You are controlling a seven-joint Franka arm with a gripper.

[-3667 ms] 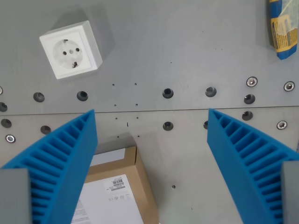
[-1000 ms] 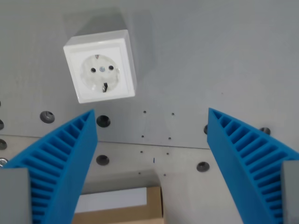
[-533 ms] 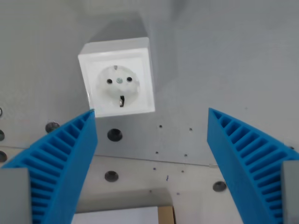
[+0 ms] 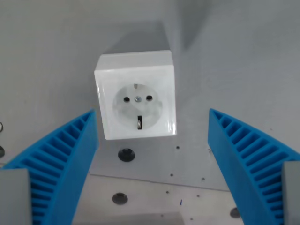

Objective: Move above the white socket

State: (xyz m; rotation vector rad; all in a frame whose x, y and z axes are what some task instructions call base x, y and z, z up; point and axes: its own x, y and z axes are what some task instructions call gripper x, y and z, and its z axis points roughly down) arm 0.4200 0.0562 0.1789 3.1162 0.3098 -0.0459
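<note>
Wrist view: the socket (image 4: pixel 136 96) sits on the grey worktop (image 4: pixel 243 56), face up, a little toward the wrist view's left of centre. The claw (image 4: pixel 152 140) is spread wide and holds nothing, its blue fingers (image 4: pixel 61 164) flanking the socket's lower edge.

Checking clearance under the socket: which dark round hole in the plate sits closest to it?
The hole directly beneath the white socket, almost at its lower edge; the others lie farther down.
</note>
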